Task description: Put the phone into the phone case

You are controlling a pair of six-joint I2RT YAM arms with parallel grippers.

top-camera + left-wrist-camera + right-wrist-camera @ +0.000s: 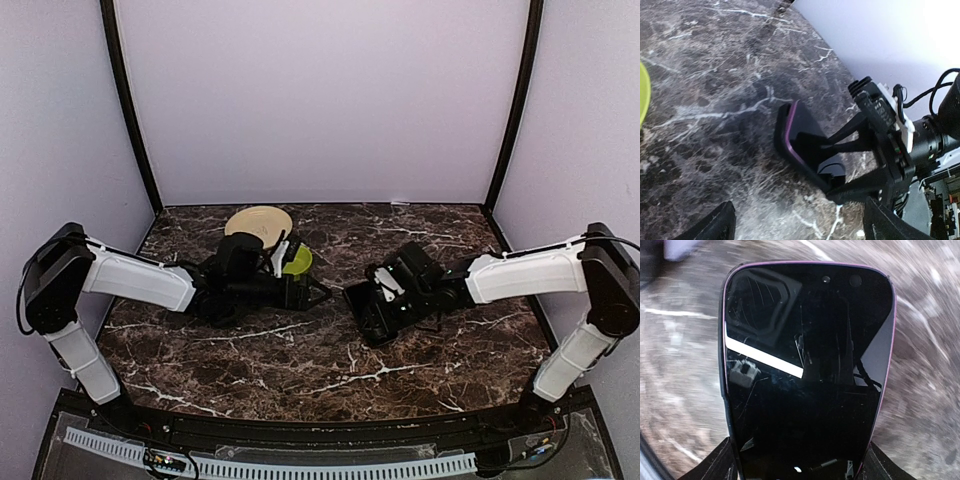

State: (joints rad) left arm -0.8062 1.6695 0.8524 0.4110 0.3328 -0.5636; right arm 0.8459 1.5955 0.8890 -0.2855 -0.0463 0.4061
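one phone (807, 370), maybe cased; one tan plate (258, 220); one green dish (297, 262).

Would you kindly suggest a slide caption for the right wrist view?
Glossy black phone with a purple rim, held between the right fingers, marble table behind.

Purple-rimmed phone (807, 370), screen toward camera, clamped in right tool (800, 465) over marble table (680, 370)

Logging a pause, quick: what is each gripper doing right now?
Left gripper: open, empty.
Right gripper: closed on the glossy black phone with a purple rim.
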